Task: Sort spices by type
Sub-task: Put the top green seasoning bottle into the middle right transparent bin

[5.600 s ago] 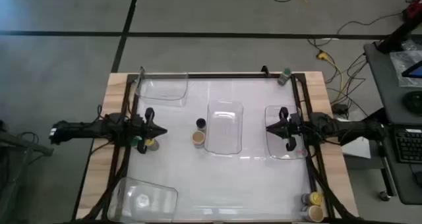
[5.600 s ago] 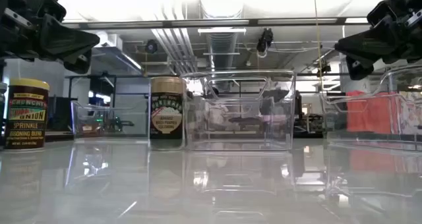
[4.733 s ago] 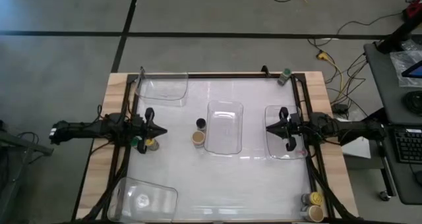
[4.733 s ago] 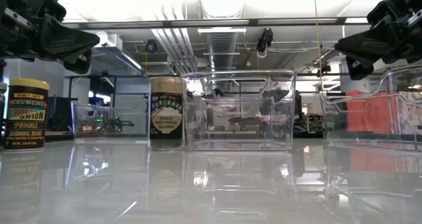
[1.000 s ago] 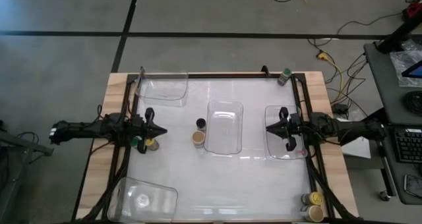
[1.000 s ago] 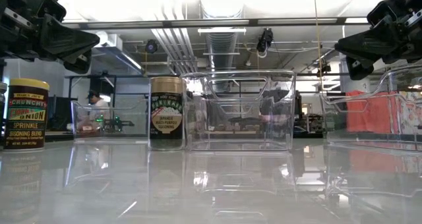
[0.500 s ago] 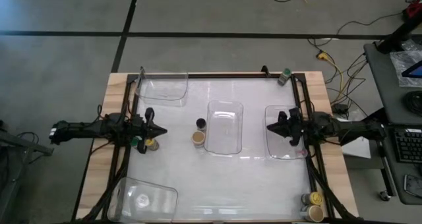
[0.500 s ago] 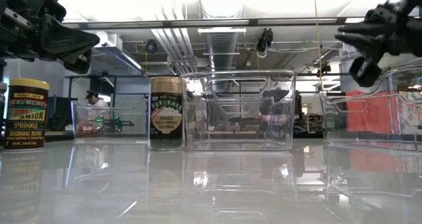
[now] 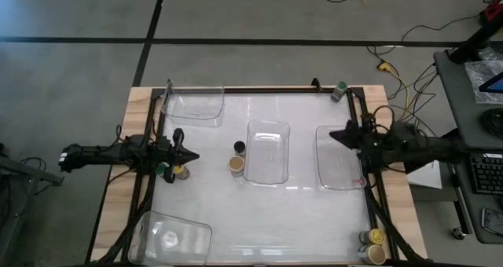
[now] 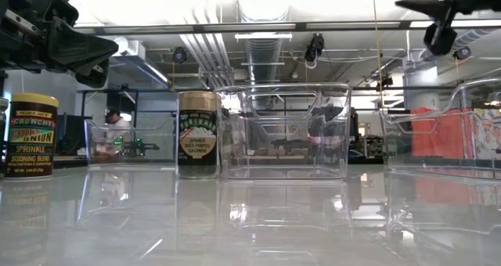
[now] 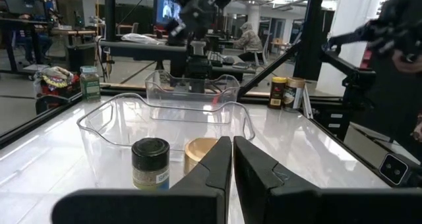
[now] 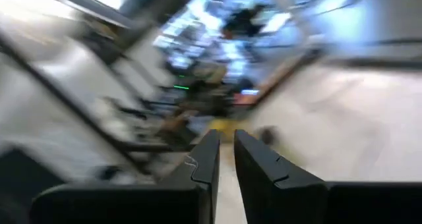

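Four clear plastic bins sit on the glossy white surface [image 9: 267,208], which has a wooden edge. One bin [image 9: 268,151] stands in the middle, another [image 9: 193,106] at the far left corner, a third [image 9: 174,237] at the near left corner, and the fourth [image 9: 336,159] toward the right side. A grey floor [image 9: 78,78] crossed by dark lines surrounds the surface, with loose cables [image 9: 393,67] lying to the right. A desk [image 9: 471,86] with a keyboard [image 9: 486,173] stands at the far right. A person [image 10: 113,125] shows in the room behind.
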{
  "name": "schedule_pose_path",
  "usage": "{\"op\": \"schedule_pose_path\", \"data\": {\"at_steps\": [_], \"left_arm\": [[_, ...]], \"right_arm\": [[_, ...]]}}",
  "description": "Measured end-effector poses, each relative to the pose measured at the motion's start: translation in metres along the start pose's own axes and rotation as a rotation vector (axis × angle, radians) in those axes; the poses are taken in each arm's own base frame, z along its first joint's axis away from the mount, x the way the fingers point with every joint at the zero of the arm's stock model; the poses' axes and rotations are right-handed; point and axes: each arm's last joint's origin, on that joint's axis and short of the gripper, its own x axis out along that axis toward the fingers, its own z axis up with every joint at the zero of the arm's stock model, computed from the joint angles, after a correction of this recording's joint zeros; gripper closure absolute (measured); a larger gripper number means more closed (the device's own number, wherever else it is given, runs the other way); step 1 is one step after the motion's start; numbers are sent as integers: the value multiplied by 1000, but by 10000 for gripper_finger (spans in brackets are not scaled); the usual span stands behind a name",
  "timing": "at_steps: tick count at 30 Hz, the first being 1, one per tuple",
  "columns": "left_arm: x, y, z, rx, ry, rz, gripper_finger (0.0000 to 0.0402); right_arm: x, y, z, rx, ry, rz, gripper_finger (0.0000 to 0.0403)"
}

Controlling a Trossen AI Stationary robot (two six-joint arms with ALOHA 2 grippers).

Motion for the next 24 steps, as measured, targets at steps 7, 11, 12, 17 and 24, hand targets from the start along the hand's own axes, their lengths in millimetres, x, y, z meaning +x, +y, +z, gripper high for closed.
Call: {"op": "schedule_pose_path", "data": {"at_steps": [7, 11, 12, 17, 24], "left_arm": [[0, 0, 0, 0, 0, 0, 400], [0, 0, 0, 0, 0, 0, 400], [0, 0, 0, 0, 0, 0, 400], [0, 0, 0, 0, 0, 0, 400], [0, 0, 0, 0, 0, 0, 400]], "right_arm": [[48, 10, 12, -298, 175, -421, 356], [86, 2, 20, -363, 251, -568, 312], [96, -2, 24, -365, 278, -616, 297], [130, -39, 45, -356, 514, -820, 217], [154, -84, 87, -281, 704, -962, 136]]}}
